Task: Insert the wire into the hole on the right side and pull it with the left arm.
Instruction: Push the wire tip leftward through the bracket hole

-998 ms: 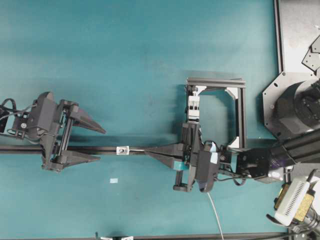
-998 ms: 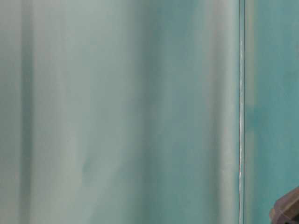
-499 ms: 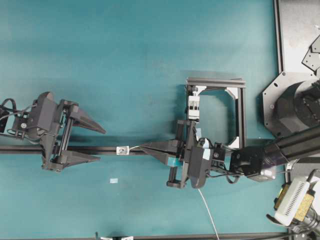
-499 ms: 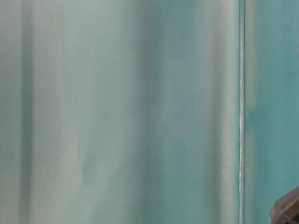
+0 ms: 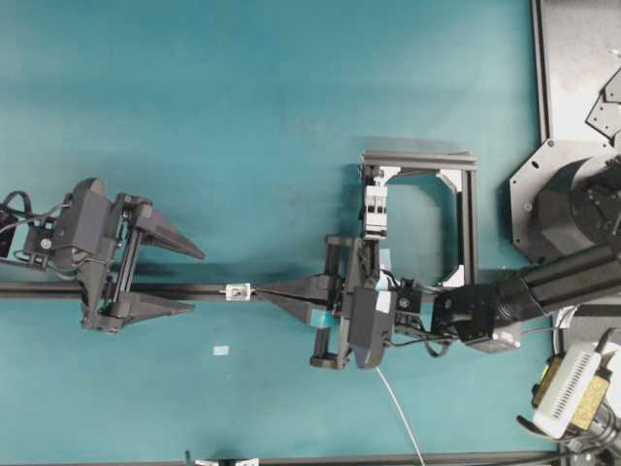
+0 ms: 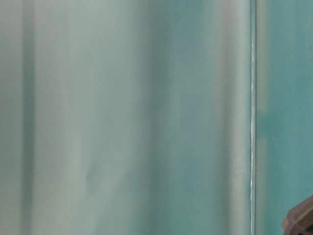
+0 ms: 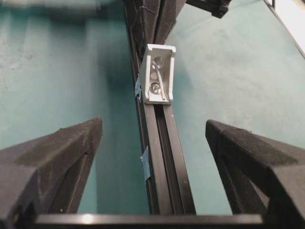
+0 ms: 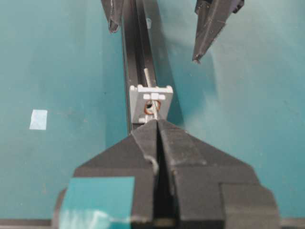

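The small white bracket (image 5: 237, 290) sits on a black rail (image 5: 39, 289); its hole (image 8: 150, 105) faces my right gripper. My right gripper (image 5: 262, 290), marked with blue tape, is shut on the thin pale wire (image 8: 153, 112), its tips almost touching the bracket (image 8: 151, 97). The wire passes through the hole, and a short end (image 8: 148, 76) lies on the rail beyond. In the left wrist view that end (image 7: 162, 86) curves down the bracket (image 7: 157, 71). The rest of the wire (image 5: 398, 408) trails behind the right arm. My left gripper (image 5: 198, 282) stands open astride the rail, short of the bracket.
A black frame (image 5: 468, 218) holding a white clip block (image 5: 375, 207) stands just behind the right gripper. A small pale tape piece (image 5: 221, 350) lies on the teal table. A grey base plate (image 5: 572, 58) fills the far right. The table-level view is blurred teal.
My right gripper has slid left along the rail, bringing the wire up to the bracket and through its hole. The left gripper has not moved.
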### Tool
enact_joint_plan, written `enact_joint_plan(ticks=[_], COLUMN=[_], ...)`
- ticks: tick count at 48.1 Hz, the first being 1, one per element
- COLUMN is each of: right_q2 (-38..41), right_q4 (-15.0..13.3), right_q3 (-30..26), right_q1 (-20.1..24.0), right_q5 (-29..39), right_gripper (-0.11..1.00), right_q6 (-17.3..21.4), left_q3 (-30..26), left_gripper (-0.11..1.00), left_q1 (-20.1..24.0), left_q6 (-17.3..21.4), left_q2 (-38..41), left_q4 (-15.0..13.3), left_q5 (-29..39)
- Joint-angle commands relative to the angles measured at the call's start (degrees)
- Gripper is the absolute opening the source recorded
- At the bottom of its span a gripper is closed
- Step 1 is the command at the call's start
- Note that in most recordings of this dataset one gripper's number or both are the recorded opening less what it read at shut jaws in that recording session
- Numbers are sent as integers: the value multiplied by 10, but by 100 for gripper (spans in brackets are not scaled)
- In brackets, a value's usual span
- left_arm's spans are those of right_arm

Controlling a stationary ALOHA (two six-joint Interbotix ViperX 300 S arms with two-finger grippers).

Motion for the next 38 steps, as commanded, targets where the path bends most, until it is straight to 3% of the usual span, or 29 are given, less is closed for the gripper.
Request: enact_joint_plan(ticks=[1, 27, 38], right_q2=[-8, -8, -7], right_q4=[-4, -7, -6], right_q3=[-10, -14, -22], right_q1=[-7, -10, -10], right_q5=[-1, -1, 2], right_gripper=[1, 1, 1], right_q6=[-1, -1, -18], left_q3=[-7, -19, -25], left_gripper=[72, 72, 72], left_q1=[-2, -2, -2], left_q6=[0, 0, -1], left_q2=[-7, -7, -7], left_q4=[1, 1, 1], left_q5=[-3, 17, 29])
